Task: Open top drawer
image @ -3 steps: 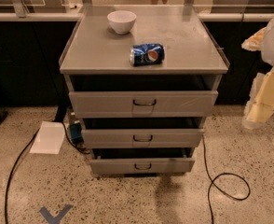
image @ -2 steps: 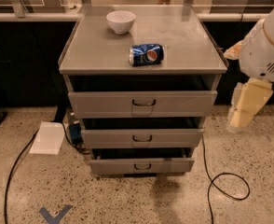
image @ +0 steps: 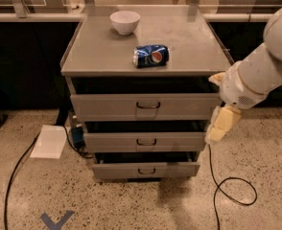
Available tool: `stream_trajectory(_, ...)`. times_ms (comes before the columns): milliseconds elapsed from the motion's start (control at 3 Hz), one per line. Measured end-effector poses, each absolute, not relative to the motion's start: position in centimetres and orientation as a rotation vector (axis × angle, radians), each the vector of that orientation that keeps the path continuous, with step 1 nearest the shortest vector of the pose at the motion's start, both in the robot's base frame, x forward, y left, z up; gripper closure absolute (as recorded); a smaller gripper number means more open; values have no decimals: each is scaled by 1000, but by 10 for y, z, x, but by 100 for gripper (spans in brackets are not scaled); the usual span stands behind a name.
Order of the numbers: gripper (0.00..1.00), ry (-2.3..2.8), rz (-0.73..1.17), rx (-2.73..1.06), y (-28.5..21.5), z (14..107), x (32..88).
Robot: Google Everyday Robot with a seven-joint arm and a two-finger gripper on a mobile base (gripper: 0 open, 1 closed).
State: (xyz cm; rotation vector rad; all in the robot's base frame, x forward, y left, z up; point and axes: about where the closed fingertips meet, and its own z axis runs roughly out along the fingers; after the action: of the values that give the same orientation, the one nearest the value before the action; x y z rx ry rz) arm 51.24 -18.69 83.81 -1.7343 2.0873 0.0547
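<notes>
Top drawer (image: 107, 107) sits just under the worktop (image: 189, 42), uppermost of 3, front a bit fwd. Pincer (image: 221, 124) hangs pointing down by its right end; it is fully open and holds nothing.

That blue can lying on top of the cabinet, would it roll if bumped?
Probably: the can lies on its side on the flat cabinet top, so a nudge would likely roll it toward the front or back edge. It is likely light, though whether it is full cannot be told. The gripper is right of the top drawer, away from the can.
</notes>
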Motion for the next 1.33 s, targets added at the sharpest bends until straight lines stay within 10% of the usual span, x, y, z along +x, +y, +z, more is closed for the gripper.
stream_trajectory(1333,0,2031,60,-1611,-177,797,552)
